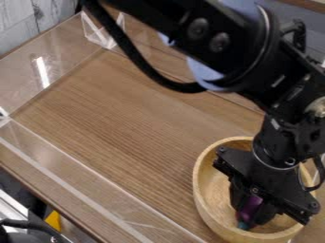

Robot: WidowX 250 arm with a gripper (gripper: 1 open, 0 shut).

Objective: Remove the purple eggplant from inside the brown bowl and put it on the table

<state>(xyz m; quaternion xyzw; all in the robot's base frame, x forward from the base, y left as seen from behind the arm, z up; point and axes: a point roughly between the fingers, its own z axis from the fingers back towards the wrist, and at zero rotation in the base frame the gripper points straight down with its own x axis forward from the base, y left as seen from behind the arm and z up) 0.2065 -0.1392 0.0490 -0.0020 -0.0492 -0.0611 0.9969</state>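
The pincer [257, 206] points straight down into the brown bowl [211, 185], its black fingers drawn in against the sides of the purple eggplant [256, 202], grasping it. Only a narrow strip of the eggplant's purple shows between the fingers, with its teal stem tip at the near end, low inside the bowl. The bowl sits on the surface [127, 123] at the near right corner, and clear acrylic walls [57, 52] edge the far left side
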